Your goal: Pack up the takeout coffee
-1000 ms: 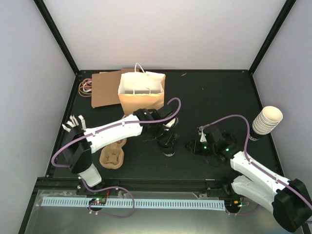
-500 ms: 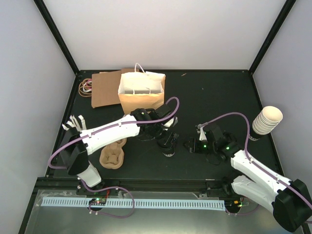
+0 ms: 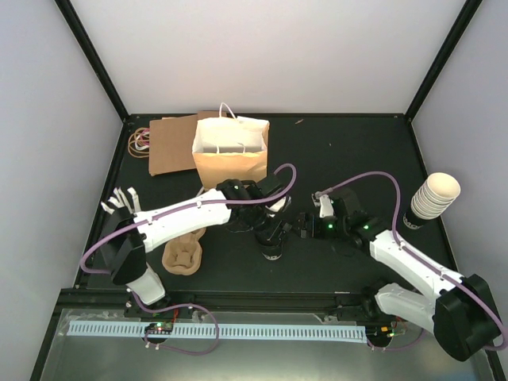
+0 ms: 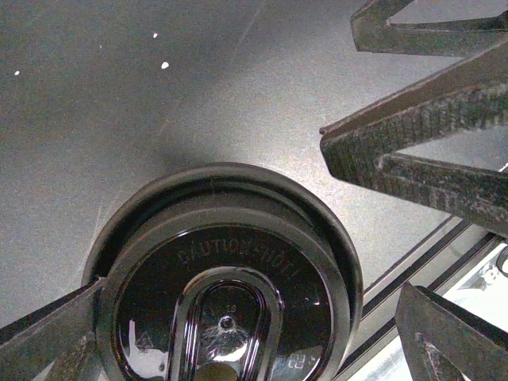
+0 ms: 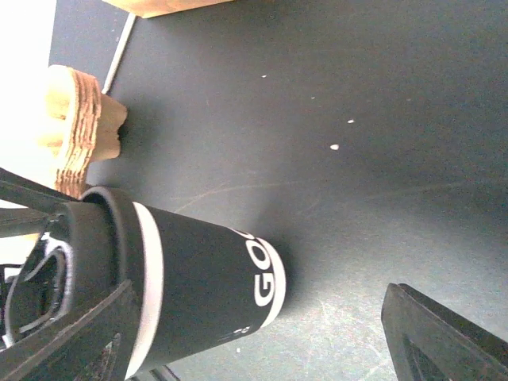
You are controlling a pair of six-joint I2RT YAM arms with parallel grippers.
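Takeout coffee (image 3: 274,251) stands upright beneath the spread left claw (image 3: 271,232), with the spread right claw (image 3: 305,229) just beside it.

The top camera looks down from high at the near edge across the whole desk (image 3: 357,159). The right wrist camera lies low, rolled sideways, viewing the coffee cup (image 5: 202,290) side-on from close by. The left wrist camera hangs just over that cup, facing straight down on its lid (image 4: 226,302). All three views share this cup.
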